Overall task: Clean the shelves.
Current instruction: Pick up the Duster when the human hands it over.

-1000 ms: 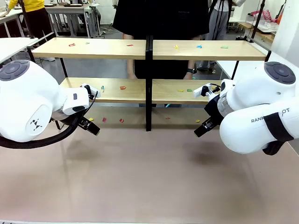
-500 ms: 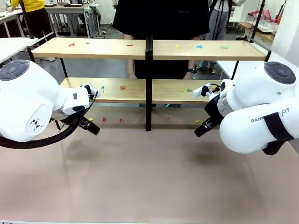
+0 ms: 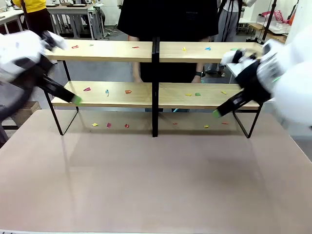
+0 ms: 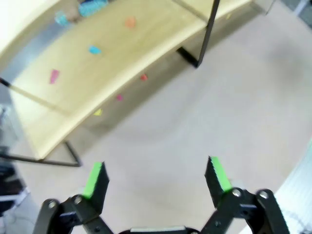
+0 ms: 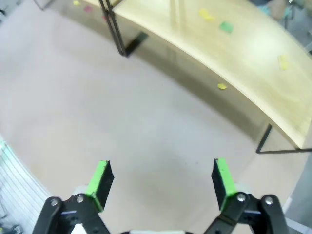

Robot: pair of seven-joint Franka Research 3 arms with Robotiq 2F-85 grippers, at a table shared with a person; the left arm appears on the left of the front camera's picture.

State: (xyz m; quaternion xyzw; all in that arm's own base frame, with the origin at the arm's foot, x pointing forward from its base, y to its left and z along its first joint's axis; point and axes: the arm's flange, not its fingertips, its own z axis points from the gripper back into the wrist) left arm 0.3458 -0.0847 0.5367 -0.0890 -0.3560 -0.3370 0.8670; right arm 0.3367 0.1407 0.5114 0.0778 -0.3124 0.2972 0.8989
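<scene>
The shelves (image 3: 141, 95) stand across the far side of the table, light wooden boards on a thin black frame. Small coloured scraps lie on the boards, such as a red one (image 3: 87, 89) and a green one (image 3: 198, 94). My left gripper (image 3: 74, 98) is blurred and hangs in front of the lower board's left end. In the left wrist view my left gripper (image 4: 156, 175) is open and holds nothing, above the table, with the shelves (image 4: 97, 63) ahead. My right gripper (image 3: 217, 112) hovers before the lower board's right half. In the right wrist view my right gripper (image 5: 161, 176) is open and holds nothing, facing the shelves (image 5: 243, 58).
More scraps lie on the table under the shelves, among them a pink one (image 3: 108, 125) and a yellow one (image 3: 206, 126). A person in black (image 3: 168, 19) stands right behind the shelves. The brown table (image 3: 156, 180) is bare in front.
Both arms have swung up and outward from their low folded pose and are blurred with motion. Both grippers now point towards the lower boards. The scraps have not moved.
</scene>
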